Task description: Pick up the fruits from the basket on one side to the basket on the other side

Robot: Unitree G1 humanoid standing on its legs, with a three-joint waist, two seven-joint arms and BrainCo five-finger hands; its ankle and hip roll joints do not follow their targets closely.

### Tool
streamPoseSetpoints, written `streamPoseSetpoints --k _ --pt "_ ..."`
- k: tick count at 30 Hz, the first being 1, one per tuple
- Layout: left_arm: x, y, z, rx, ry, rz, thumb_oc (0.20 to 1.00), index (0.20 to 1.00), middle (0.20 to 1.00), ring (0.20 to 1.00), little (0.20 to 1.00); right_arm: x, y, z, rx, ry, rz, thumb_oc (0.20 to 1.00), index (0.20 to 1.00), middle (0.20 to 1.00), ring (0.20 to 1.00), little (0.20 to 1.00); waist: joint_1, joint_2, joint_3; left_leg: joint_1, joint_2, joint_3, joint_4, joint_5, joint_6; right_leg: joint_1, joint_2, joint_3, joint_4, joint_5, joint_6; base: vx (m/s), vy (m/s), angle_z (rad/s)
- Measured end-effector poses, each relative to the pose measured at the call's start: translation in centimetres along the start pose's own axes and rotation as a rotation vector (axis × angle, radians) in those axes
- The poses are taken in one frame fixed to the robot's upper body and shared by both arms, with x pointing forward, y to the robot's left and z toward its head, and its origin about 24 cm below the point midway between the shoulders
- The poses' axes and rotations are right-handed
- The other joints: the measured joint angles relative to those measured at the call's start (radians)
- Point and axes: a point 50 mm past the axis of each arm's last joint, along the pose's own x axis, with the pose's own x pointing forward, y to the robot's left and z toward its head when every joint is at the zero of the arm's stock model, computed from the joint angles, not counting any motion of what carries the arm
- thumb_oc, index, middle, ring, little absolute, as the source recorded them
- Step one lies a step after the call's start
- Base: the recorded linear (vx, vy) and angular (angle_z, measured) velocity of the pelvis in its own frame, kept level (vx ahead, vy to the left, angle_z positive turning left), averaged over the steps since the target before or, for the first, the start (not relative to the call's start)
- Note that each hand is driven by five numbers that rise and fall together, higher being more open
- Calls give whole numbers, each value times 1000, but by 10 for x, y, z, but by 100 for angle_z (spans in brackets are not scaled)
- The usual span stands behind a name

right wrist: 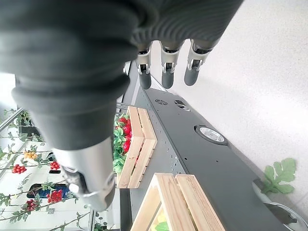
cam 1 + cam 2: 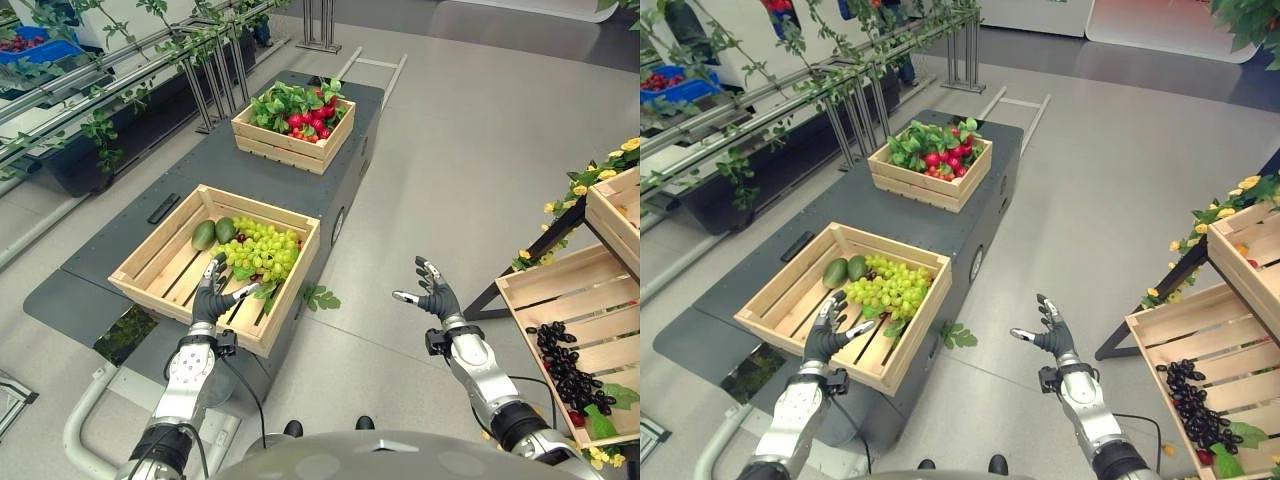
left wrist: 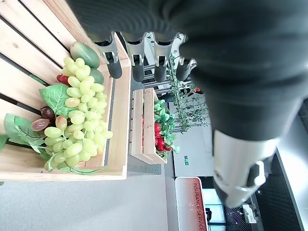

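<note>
1. Green grapes (image 2: 262, 250) sit in the near wooden crate (image 2: 150, 275) on the table (image 2: 120, 235), next to two avocados (image 2: 213, 233).
2. Left robot hand (image 2: 213, 295) hovers over the crate, fingers spread, empty. Right robot hand (image 2: 432, 293) is spread over the floor.
3. The bunch looks soft and floppy, so I'd cup it from underneath.

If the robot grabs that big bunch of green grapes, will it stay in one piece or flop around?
The green grapes look like many small round berries in a loose cluster, so it would probably sag and dangle. Berries seem smooth, perhaps slippery. The open left hand hovers close beside them, holding nothing.
</note>
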Motion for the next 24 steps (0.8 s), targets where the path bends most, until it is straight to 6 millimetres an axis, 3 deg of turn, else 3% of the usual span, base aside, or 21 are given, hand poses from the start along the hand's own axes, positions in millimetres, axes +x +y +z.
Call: streamPoseSetpoints --k 17,24 --pt "0 3 -1 18 3 -4 1000 1000 1000 1000 1000 1 -3 1 4 -4 -3 1000 1000 1000 1000 1000 -2 6 -2 -40 1 16 1 7 -4 -56 2 16 2 7 1 -42 2 -2" --pt "12 24 15 103 -47 35 1000 1000 1000 1000 1000 14 -22 24 -25 -79 -56 1000 1000 1000 1000 1000 -21 52 71 -125 4 62 1 27 -8 -158 7 57 2 43 1 -65 -13 -17"
